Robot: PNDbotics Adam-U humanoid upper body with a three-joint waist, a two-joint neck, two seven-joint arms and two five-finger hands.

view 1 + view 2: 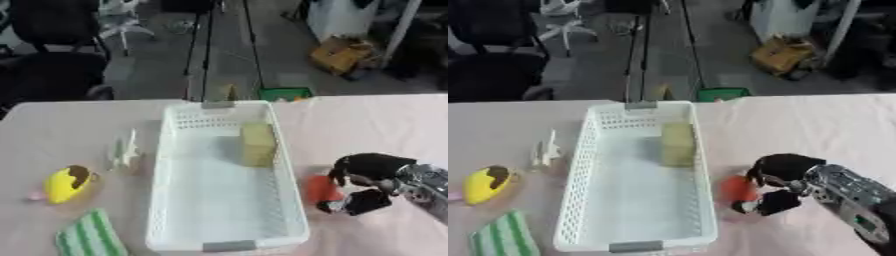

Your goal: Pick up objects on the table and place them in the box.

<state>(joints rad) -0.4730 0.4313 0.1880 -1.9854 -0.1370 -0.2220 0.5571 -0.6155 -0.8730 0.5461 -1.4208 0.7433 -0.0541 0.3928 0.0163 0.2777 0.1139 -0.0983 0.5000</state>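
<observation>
Red and rounded, a small object (735,189) sits on the counter (385,125) just outside the white basket's (157,200) right wall, near the front edge. The right hand (785,172) is at it from the right, fingers (772,202) still open. Left hand is out of view.

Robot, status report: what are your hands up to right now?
Right hand open, reaching for a red object, on the table beside the white basket. Left hand not in view. Yellow block already in the basket. Nothing blocking.
</observation>
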